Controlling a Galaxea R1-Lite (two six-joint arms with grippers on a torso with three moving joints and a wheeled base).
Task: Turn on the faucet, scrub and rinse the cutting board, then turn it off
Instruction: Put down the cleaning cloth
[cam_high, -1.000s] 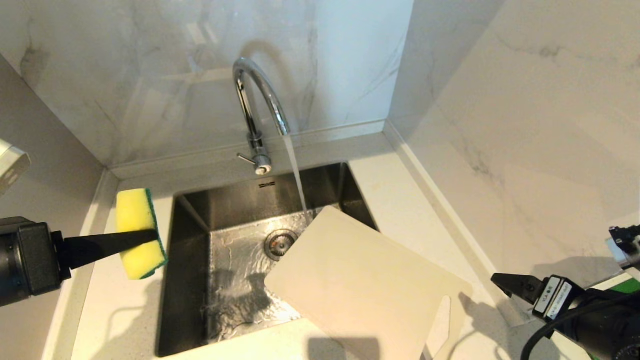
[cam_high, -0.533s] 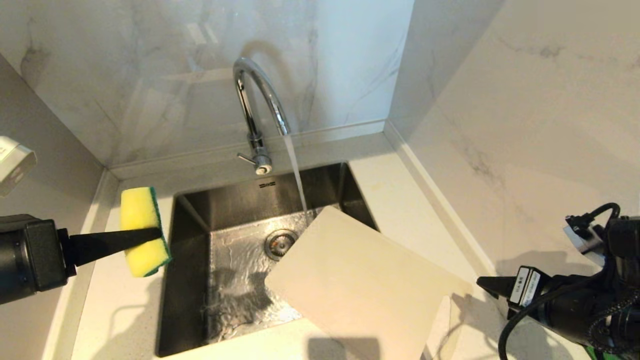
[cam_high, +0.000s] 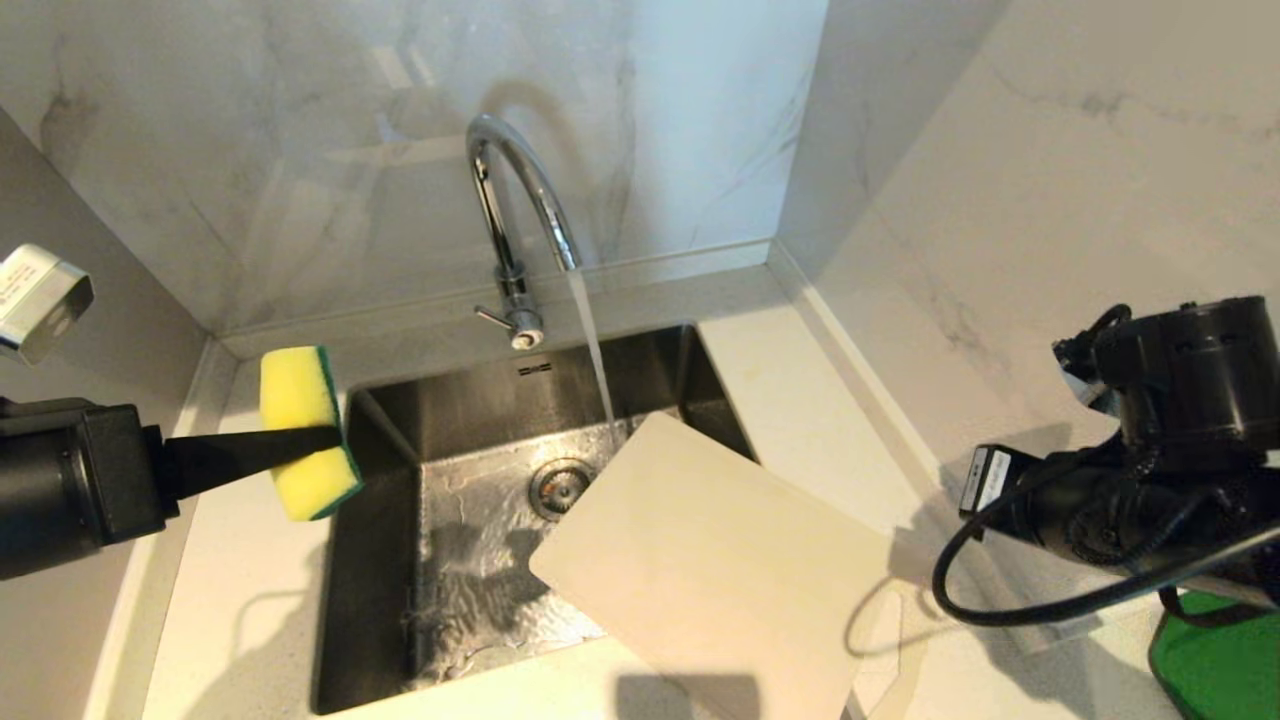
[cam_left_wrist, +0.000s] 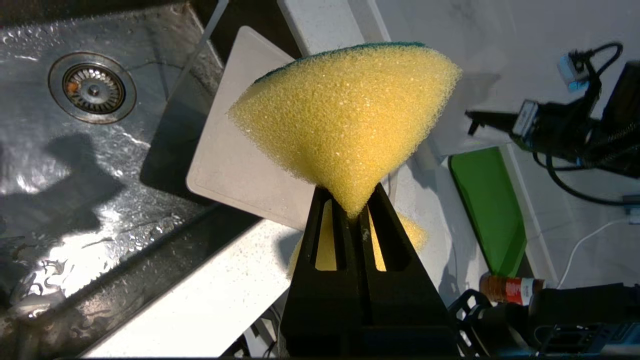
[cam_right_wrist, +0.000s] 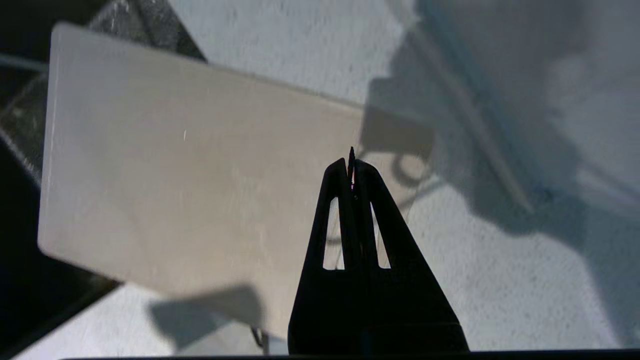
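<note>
Two changes in the last second. My right gripper (cam_right_wrist: 351, 165) has snapped from wide open to fully closed, fingers pressed together with nothing between them; it has also moved across at the same height and now points down over the right, handle end of the cutting board (cam_high: 715, 560). In the right wrist view the tips sit above the board, and I can't tell whether they touch it. My left gripper (cam_high: 325, 437) has drifted right and a little farther away, so the sponge (cam_high: 305, 430) now hangs over the sink's left edge instead of over the counter. It stays clamped on the sponge, pinched hard at the middle so the foam flares out beyond the fingers.

My read: the closed right gripper looks set to press down and pin the board while the left brings the sponge in to scrub. Scrub not started; the sponge is well apart from the board.

Faucet (cam_high: 520, 200) is on; the stream (cam_high: 595, 355) drops just past the board's far corner into the basin, so the board face is barely being wetted, if at all.

Sink (cam_high: 380, 560): shallow running water over the steel bottom, drain (cam_high: 560, 487) uncovered. The board lies tilted across the sink's near-right corner, far end over the basin, handle end on the counter (cam_high: 800, 400). Nothing else in the basin.
</note>
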